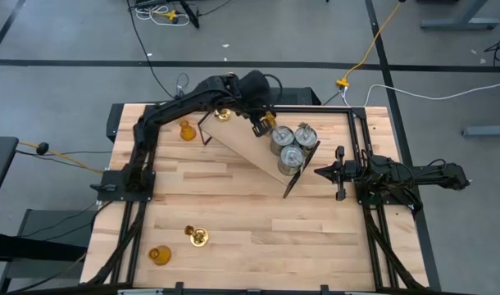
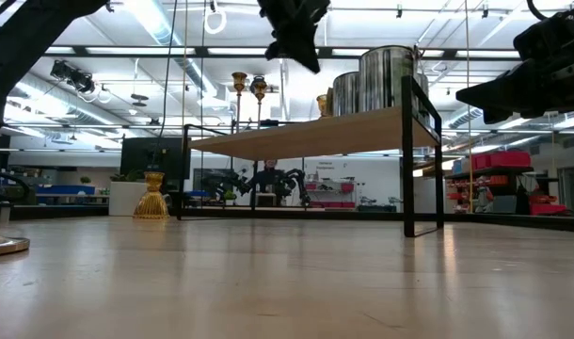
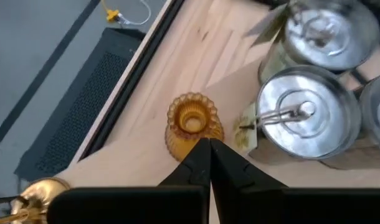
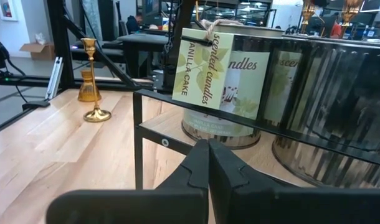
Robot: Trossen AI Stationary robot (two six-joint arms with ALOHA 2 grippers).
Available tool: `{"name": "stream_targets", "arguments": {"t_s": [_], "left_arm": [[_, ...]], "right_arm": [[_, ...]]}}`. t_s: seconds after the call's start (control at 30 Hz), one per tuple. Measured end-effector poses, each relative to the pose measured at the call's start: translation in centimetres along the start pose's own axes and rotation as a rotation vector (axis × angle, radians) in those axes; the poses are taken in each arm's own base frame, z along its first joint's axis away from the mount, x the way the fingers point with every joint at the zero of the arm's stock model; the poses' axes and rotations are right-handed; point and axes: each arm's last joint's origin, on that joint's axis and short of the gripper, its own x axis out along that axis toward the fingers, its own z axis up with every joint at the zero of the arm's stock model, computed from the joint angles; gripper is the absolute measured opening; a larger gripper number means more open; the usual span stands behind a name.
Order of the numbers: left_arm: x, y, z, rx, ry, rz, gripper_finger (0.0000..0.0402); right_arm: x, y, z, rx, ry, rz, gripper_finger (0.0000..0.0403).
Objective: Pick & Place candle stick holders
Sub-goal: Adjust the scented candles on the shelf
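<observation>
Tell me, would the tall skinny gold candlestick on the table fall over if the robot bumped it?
Probably yes. The gold candlestick is tall and thin over a small round base, so a nudge near its top would likely tip it. Its shiny metal looks slippery to pinch. Once down, it might roll in a curve.

The left gripper [image 3: 209, 163] has its two dark fingers pressed together, their tips just above an amber glass holder [image 3: 191, 124] standing upright on a pale wooden shelf [image 3: 209, 46]. Beside the holder stand silver tins [image 3: 305, 112] with shiny lids, the nearest one with a paper tag [image 3: 246, 127] on it. A brass holder [image 3: 34, 196] shows at the corner, and a dark grille [image 3: 84, 106] lies beyond the shelf edge.
</observation>
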Motion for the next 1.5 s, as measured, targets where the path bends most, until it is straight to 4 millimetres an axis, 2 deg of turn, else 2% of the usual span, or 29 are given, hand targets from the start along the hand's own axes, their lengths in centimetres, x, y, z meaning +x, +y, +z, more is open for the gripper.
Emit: {"name": "stream_targets", "arguments": {"t_s": [0.37,0.57,0.83,1.07,1.1,1.23,1.5], "left_arm": [[-0.8,1.6,2.5,-0.065,-0.252,-0.163,0.0007],[0.4,1.7,3.4,-0.061,-0.332,-0.207,0.0007],[1.8,0.9,4.4,-0.040,-0.431,-0.284,0.0004],[1.8,-0.3,4.2,-0.054,-0.405,-0.270,0.0004],[1.6,-0.3,4.2,-0.048,-0.407,-0.274,0.0004],[-1.1,-0.1,4.0,-0.026,-0.381,-0.286,0.0004],[-5.4,-0.1,1.8,0.079,-0.252,-0.253,0.0003]], "right_arm": [[0.0,0.0,0.0,0.000,0.000,0.000,0.0003],[0.0,0.0,0.0,0.000,0.000,0.000,0.0003],[0.0,0.0,0.0,0.000,0.000,0.000,0.0003],[0.0,0.0,0.0,0.000,0.000,0.000,0.0003],[0.0,0.0,0.0,0.000,0.000,0.000,0.0003],[0.0,0.0,0.0,0.000,0.000,0.000,0.0003],[0.0,0.0,0.0,0.000,0.000,-0.006,0.0003]]}}
